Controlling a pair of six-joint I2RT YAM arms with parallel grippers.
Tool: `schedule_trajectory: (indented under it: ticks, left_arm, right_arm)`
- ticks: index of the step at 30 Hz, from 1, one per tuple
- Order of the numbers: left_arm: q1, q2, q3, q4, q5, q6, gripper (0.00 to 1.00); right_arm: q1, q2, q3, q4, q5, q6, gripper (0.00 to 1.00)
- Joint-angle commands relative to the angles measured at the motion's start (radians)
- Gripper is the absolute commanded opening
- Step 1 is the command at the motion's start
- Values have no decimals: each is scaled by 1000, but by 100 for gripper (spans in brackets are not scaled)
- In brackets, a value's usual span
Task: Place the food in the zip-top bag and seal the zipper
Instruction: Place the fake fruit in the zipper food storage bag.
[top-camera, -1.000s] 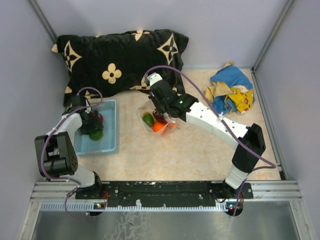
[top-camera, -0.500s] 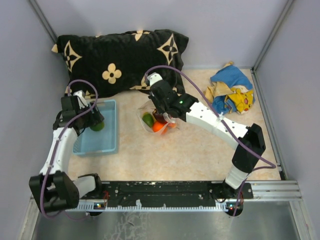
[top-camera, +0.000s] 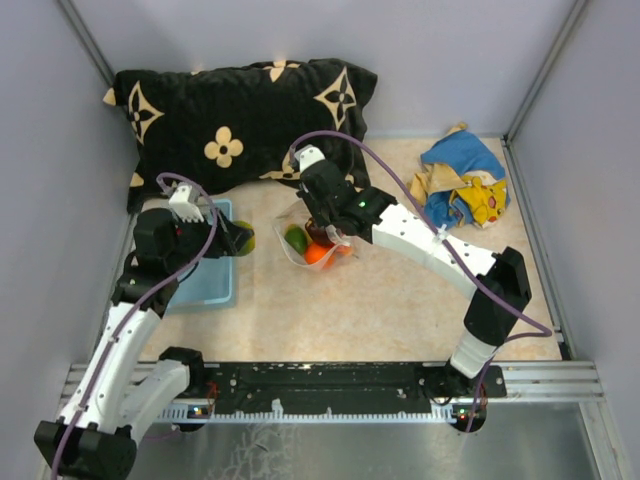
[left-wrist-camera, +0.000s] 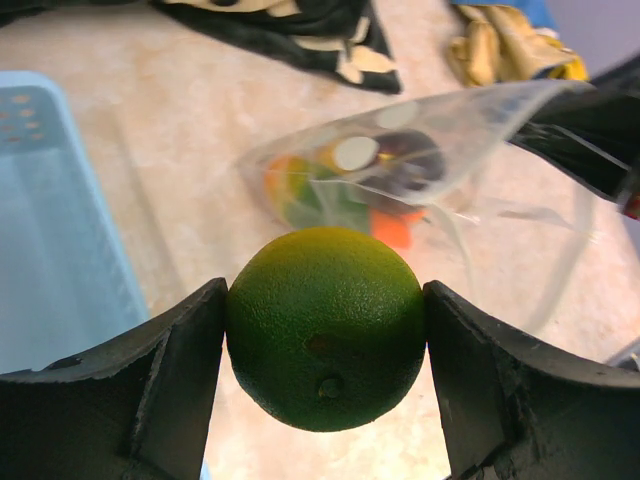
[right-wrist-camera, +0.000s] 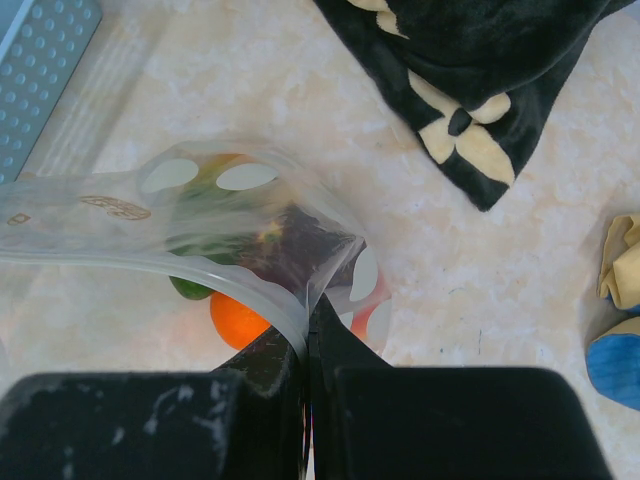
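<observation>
My left gripper (top-camera: 238, 240) is shut on a round green toy fruit (left-wrist-camera: 325, 328) and holds it in the air just right of the light blue basket (top-camera: 205, 283). The clear zip-top bag (top-camera: 312, 238) lies at mid-table with green, orange, red and dark food inside (right-wrist-camera: 236, 320). My right gripper (right-wrist-camera: 307, 340) is shut on the bag's mouth edge, pinching the pale zipper strip (right-wrist-camera: 150, 264) and holding the mouth up. In the left wrist view the bag (left-wrist-camera: 390, 165) lies just beyond the green fruit, its mouth facing it.
A black pillow with cream flower shapes (top-camera: 240, 120) lies along the back. A blue-and-yellow cloth (top-camera: 465, 185) is at the back right. Grey walls close in both sides.
My left gripper has lifted the green fruit out of the basket and carried it right, toward the bag. The right gripper and the bag have not moved.
</observation>
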Motion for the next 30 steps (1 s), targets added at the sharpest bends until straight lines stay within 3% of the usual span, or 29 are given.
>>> schedule_trajectory:
  ticks: [1,9,14,23,30]
  left_arm:
    - [-64,-74,-80,220,76,-75,60]
    - [-192,-174,-199,500,110,-95,58]
    - [-288,-158,-249,672,100,-101,56]
    - [-485,-40,-213,813,-31,72,57]
    - [-535,20,-276,924,-122,236,57]
  right_arm:
    - [-2,-32,1,51,21,5,0]
    - [-2,-34,0,54,10,7,0]
    - [-1,-32,-2,56,4,8,0]
    - [-4,-34,-5,54,5,7,0]
    - [-8,-45,-12,57,0,7,0]
